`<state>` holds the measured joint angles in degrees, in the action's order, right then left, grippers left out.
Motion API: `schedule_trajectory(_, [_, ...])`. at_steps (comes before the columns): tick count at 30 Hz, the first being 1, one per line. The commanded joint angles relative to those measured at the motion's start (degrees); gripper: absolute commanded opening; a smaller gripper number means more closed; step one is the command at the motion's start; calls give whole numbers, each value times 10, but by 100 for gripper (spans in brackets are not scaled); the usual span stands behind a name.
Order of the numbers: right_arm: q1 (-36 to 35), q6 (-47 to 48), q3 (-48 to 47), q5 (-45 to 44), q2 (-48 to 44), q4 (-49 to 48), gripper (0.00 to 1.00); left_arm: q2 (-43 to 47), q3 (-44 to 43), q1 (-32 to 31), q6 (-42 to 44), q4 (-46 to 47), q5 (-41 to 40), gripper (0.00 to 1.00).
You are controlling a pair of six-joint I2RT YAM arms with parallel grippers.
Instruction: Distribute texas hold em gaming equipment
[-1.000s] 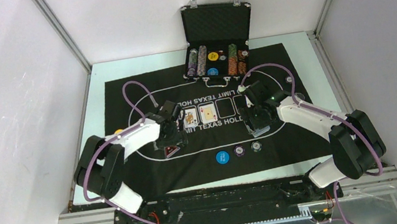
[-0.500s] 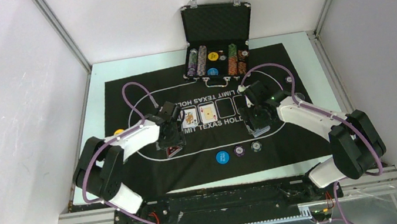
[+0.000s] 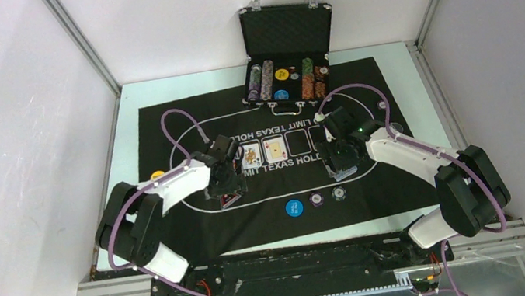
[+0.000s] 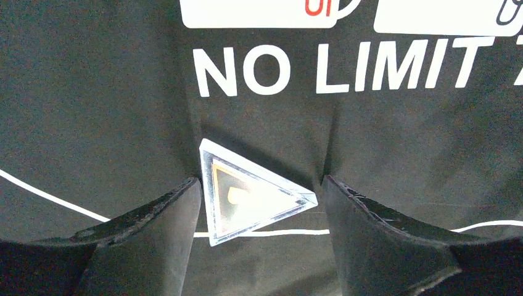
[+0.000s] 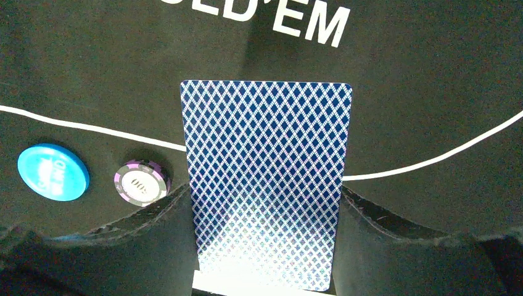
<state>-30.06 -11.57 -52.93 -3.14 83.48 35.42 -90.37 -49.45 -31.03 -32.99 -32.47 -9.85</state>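
Note:
A clear triangular marker (image 4: 247, 197) with a red-orange inner face lies flat on the black mat (image 4: 92, 123), across its white line. My left gripper (image 4: 260, 180) is open around it, one finger on each side, and a sliver of gap shows at the marker's right tip. From above, the marker (image 3: 228, 198) sits just under that gripper (image 3: 226, 189). My right gripper (image 5: 264, 190) is shut on blue-backed playing cards (image 5: 266, 179), held above the mat right of centre (image 3: 344, 171). Three face-up cards (image 3: 263, 152) lie in the mat's card boxes.
A blue chip (image 3: 294, 208), a purple chip (image 3: 316, 199) and a dark chip (image 3: 339, 193) lie in a row on the near side of the mat. The open black case (image 3: 284, 50) with chip stacks stands at the back. A yellow chip (image 3: 157, 174) lies at the mat's left edge.
The left gripper has shifted slightly around the triangular marker, and its fingers now stand a little closer to it. The right arm and its cards have not moved.

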Motion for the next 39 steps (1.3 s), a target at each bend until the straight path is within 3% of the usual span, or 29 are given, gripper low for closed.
schedule_trajectory(1, [-3,0,-1,-13,-4,-14,0,-1,35,-6,-9,-43,42,78])
schedule_trajectory(21, [-4,-1,-2,-14,-1,-16,0,-5,33,-28,-11,-70,16,77])
schedule_trajectory(39, [-6,-1,-1,-16,-2,-15,0,-11,-7,-27,-27,-64,-33,50])
